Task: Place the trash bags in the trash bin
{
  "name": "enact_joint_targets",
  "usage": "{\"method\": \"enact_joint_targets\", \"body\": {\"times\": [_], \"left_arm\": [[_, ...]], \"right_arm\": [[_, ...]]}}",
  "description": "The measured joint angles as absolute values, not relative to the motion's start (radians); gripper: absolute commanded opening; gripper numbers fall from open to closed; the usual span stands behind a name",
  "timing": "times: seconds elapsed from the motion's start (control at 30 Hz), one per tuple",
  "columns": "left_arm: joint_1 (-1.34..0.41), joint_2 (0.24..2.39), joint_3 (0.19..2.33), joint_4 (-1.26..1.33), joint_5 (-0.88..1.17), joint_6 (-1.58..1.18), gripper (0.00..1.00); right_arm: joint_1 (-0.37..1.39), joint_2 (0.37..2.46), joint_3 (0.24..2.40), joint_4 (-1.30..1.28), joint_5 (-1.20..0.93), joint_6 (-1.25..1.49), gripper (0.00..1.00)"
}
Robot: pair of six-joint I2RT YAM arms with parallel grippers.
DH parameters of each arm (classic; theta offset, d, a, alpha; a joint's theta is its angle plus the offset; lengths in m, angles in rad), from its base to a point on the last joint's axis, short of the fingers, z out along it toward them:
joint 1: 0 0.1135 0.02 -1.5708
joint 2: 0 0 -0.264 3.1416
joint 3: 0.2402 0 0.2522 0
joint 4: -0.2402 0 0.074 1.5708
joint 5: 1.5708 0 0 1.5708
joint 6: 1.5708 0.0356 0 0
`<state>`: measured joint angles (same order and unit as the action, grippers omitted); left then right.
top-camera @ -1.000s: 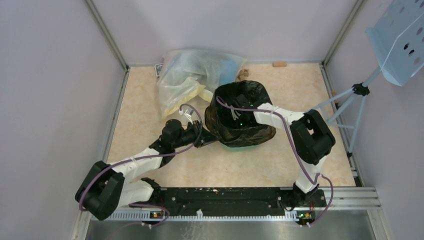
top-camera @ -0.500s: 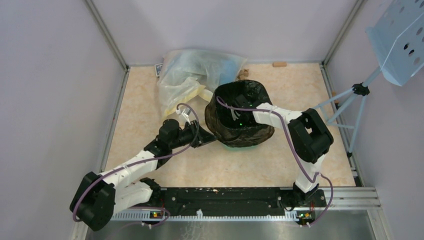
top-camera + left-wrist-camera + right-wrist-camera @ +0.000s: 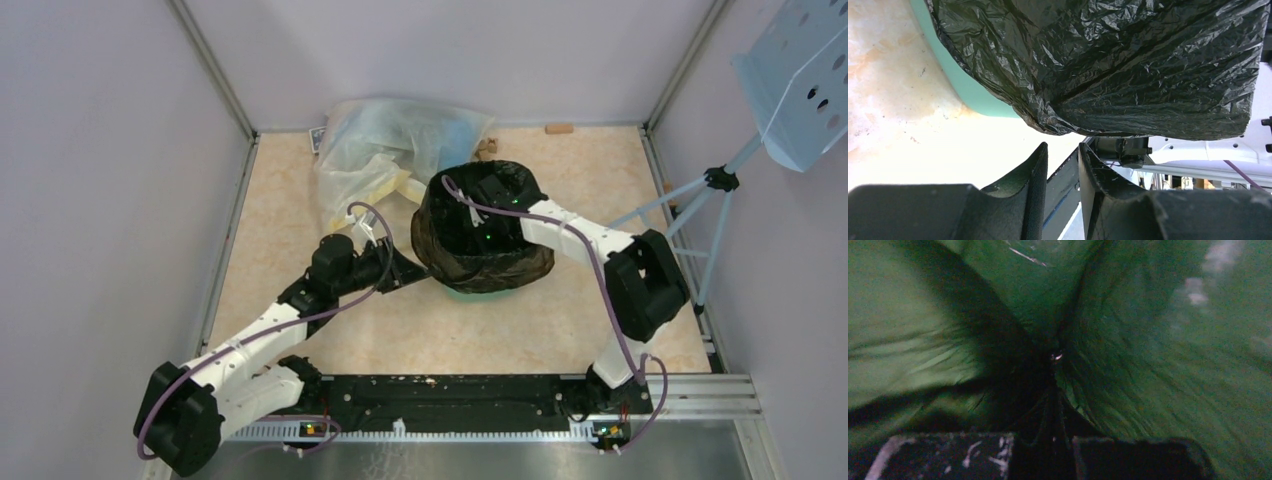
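The black crinkled trash bag is draped over the mint-green trash bin, lining its mouth and hanging down its sides. In the left wrist view the bag covers most of the bin. My left gripper is low at the bin's left side, just short of the bag's hem. Its jaws stand a little apart with nothing between them. My right gripper reaches down inside the lined bin. In its own view the gripper looks shut on gathered folds of the bag.
A large clear yellowish bag lies against the back wall, just behind and left of the bin. A pale blue perforated tray stands on a tripod at the right. Small wooden blocks lie at the back edge.
My left gripper has edged slightly up and to the left, still close to the bag's hem. My right arm has swung its elbow out to the right and the gripper has shifted toward the bin's far side.
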<state>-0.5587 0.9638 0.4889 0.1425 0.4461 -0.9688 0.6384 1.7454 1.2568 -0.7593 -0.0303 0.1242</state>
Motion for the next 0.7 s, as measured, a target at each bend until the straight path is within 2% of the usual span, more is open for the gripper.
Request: {"method": "enact_joint_targets", "body": {"times": [0.07,0.3,0.53,0.7], "left_arm": [[-0.558,0.964,0.493,0.128,0.443,-0.965,0.35],[-0.558,0.958,0.496,0.074,0.425,-0.938,0.35],[-0.558,0.944,0.496,0.035,0.416,-0.92,0.35],[-0.558,0.889,0.498,-0.028,0.374,-0.882,0.36]], "right_arm": [[0.638,1.714,1.282,-0.773,-0.026,0.128,0.01],[0.639,1.636,1.381,-0.843,-0.03,0.134,0.13],[0.674,1.583,1.569,-0.967,-0.032,0.13,0.3],[0.758,1.534,1.708,-1.058,0.002,0.115,0.54]]}}
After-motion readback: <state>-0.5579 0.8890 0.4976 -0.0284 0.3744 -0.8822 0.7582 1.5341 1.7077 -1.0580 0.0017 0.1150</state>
